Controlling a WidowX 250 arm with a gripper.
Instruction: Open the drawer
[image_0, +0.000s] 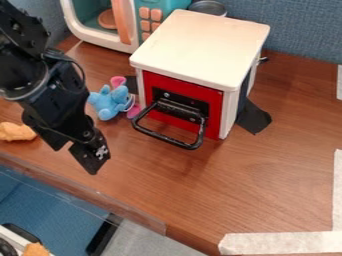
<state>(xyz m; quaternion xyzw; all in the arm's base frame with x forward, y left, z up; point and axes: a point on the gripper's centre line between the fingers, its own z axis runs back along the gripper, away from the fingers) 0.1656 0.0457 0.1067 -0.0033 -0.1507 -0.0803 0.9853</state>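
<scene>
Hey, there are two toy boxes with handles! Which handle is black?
The looped one on the red front; the microwave's handle is peach.

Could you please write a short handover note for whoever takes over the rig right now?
Gripper: hanging over the table's left part in the picture, apart from the handle.
Job's things: red-fronted drawer in the white box, its black handle sticking out in front.
Done: no opening visible; the drawer looks shut.
Left: reach the handle, then pull the drawer out.
</scene>
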